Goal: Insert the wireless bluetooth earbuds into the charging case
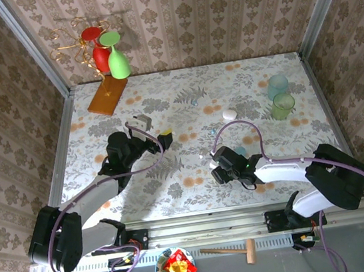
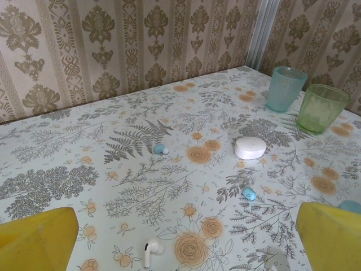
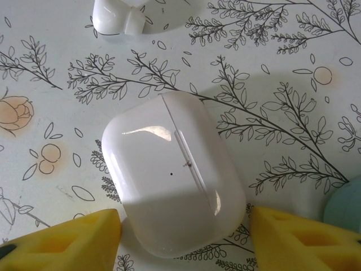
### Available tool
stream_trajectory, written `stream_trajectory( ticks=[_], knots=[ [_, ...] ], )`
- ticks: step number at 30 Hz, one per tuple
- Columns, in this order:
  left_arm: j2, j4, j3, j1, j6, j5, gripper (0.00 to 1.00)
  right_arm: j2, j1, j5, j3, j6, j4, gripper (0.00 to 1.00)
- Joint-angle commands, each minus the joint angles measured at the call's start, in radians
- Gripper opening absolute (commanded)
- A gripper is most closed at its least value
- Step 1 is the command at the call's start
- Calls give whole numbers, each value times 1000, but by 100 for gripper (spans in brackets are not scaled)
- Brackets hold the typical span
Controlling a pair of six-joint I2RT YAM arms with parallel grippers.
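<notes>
R gripper point(image 3: 183, 228): jaws either side of closed white charging case point(image 3: 172, 175), which lies flat on surface point(image 3: 51, 73). Can't tell if clamped. White earbud point(image 3: 118, 17) lies near, beyond case. L gripper point(image 2: 186, 226) spread wide, holding nothing.

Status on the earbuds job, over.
Left gripper open. Right gripper straddling charging case, grip unclear. White earbud loose near it. Case closed, blocks insertion.

The charging case point(image 3: 175, 175) is lying on the desk point(image 3: 282, 56) between the fingers of the right gripper point(image 3: 186, 228), with an earbud point(image 3: 118, 17) resting just beyond it. Farther back, a pebble-shaped case point(image 1: 230, 113) is sitting right of centre. Near the far right corner, a cup point(image 1: 278, 85) is standing just behind another cup point(image 1: 284, 104).
</notes>
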Motion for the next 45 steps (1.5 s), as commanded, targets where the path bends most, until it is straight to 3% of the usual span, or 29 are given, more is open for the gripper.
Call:
stream_trajectory(
  ticks=[1, 10, 19, 25, 32, 35, 41, 45],
  knots=[
    [7, 14, 18, 2, -22, 26, 100, -13, -18, 7, 22, -24, 7, 68],
    [10, 19, 20, 1, -26, 42, 100, 69, -61, -61, 66, -55, 41, 75],
    [13, 30, 21, 1, -35, 51, 100, 47, -59, -116, 54, -69, 4, 42],
    [13, 22, 35, 1, -62, 72, 100, -30, -57, -114, 91, -88, -54, 38],
    [-54, -331, 158, 1, -160, 163, 99, -181, -8, -101, 213, -336, -94, 41],
    [-81, -458, 204, 45, -240, 292, 96, -212, 9, -91, 263, -493, -107, 44],
    [-99, -490, 221, 45, -410, 490, 83, -235, 29, -107, 340, -719, -113, 44],
    [-93, -494, 213, -18, -369, 501, 80, -220, 33, -109, 387, -791, -106, 43]
  ],
)
